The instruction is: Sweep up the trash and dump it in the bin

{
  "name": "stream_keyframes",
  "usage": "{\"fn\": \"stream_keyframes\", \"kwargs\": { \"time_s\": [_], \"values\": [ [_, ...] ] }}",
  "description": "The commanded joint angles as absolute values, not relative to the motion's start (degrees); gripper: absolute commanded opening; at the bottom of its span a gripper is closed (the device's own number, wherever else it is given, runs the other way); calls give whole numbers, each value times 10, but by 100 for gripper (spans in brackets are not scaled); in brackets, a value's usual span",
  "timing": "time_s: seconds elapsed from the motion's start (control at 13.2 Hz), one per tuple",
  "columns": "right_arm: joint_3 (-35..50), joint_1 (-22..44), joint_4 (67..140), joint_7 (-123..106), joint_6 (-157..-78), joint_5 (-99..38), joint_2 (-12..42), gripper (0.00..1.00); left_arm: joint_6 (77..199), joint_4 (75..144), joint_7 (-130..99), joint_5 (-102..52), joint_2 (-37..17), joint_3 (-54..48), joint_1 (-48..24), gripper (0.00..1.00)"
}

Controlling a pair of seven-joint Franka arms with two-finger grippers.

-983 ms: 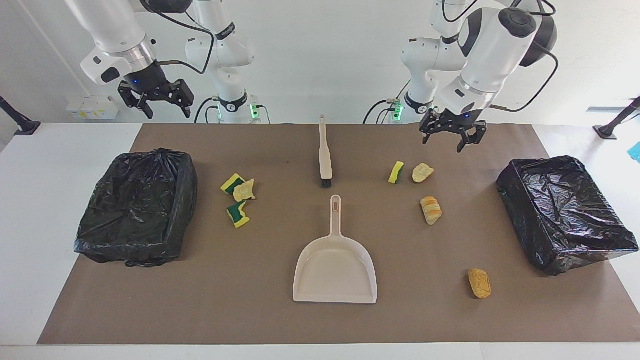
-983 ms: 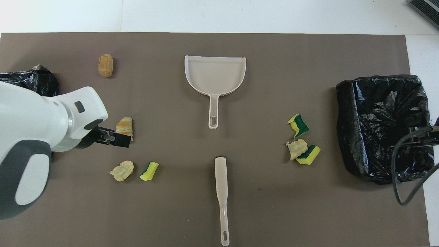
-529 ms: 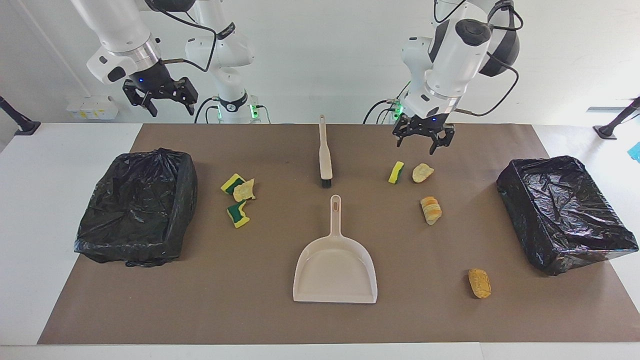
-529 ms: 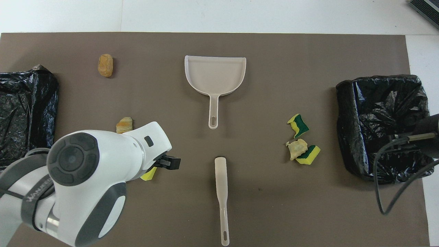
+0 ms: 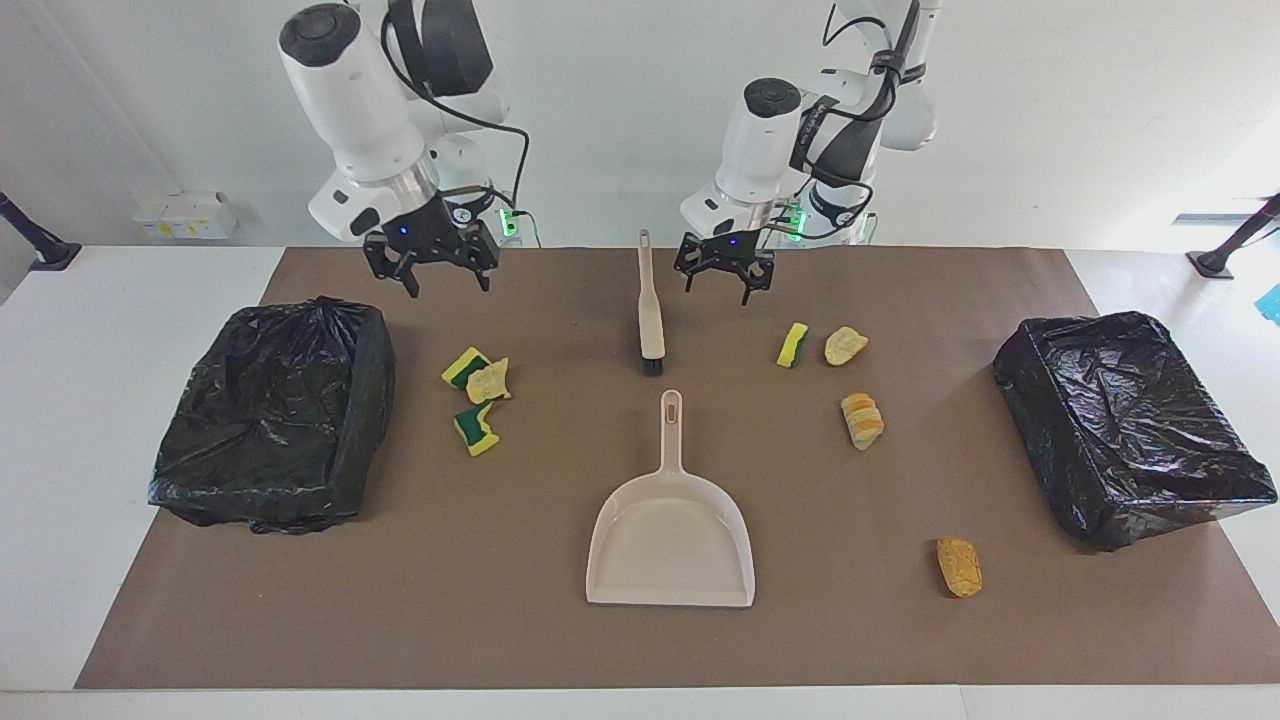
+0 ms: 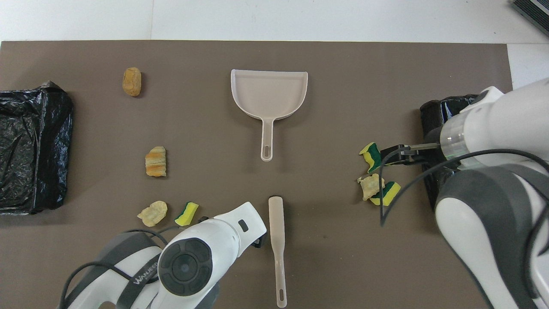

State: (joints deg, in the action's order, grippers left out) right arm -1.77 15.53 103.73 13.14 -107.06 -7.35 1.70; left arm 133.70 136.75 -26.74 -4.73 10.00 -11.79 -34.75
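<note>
Beside brush [image 5: 651, 305] handle: left gripper [image 5: 726, 272] hovering, open, pointing down.

A white counter [image 5: 60, 420] fills the scene, and most of its top is covered by a flat brown mat [image 5: 560, 640] whose edges leave bare white strips on all sides but the robots' end. A plain white wall [image 5: 620, 120] rises at the robots' end, evenly and brightly lit, with only soft shadows on the mat. Against the wall's foot, toward the right arm's end, sits a small white box [image 5: 185, 215]. A dark slanted stand [image 5: 40, 245] rests on the counter near that box, and another dark stand [image 5: 1235, 245] rests at the left arm's end. A scrap of blue [image 5: 1270, 300] shows at the picture's edge there.
</note>
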Motion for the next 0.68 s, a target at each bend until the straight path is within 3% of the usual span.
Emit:
{"fn": "stream_keyframes", "kwargs": {
  "time_s": [0.0,0.3,0.6],
  "values": [
    [-18,190,1001,210,-1141,-120,96,100,1378,1410,-335,-49,120,-124,-401,100],
    [-12,249,909,343,-1175,-163,198,100,1400,1412,-407,-45,95,-124,-474,100],
    [-12,281,843,352,-1192,-122,287,100,1440,1410,-409,-45,57,-124,-475,100]
  ]
}}
